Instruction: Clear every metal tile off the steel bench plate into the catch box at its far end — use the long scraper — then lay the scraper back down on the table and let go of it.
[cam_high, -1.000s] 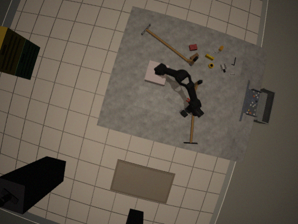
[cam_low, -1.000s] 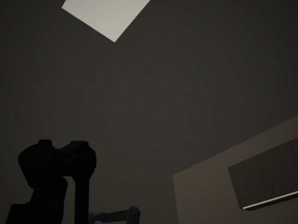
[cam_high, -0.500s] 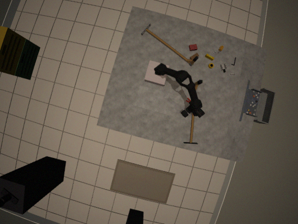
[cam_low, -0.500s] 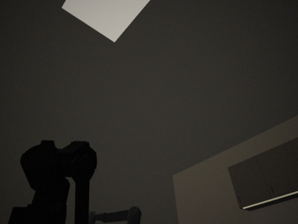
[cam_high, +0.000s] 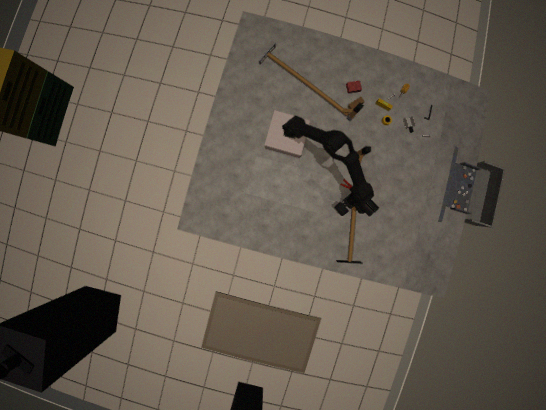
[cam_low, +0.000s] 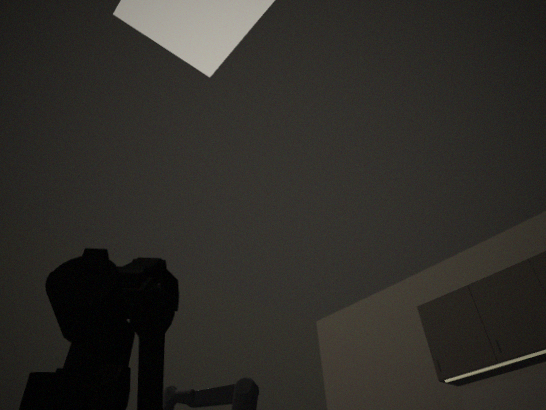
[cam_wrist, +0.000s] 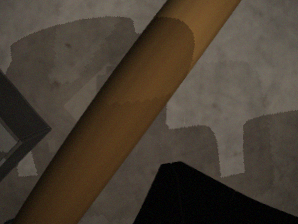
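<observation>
A long wooden-handled tool with a dark crossbar head lies on the grey table, its handle (cam_high: 352, 235) (cam_wrist: 120, 100) passing under the arm. Another long tool (cam_high: 307, 84) with a narrow metal head lies at the upper left; I cannot tell for certain which is the scraper. My gripper (cam_wrist: 171, 172) is shut and empty, close above the nearer handle; its tips are hidden under the arm in the top view. Small white, orange and dark tiles (cam_high: 462, 192) are scattered on the blue-grey steel plate (cam_high: 451, 192) at the right. The dark catch box (cam_high: 494, 196) stands beyond it.
Red-handled pliers (cam_high: 346, 184) lie beside the arm. A red block (cam_high: 354, 87), a brush (cam_high: 355, 107), a yellow block (cam_high: 384, 104), a yellow ring (cam_high: 387, 120) and small tools lie at the upper right. A grey square frame (cam_wrist: 37, 125) lies left of the handle in the wrist view.
</observation>
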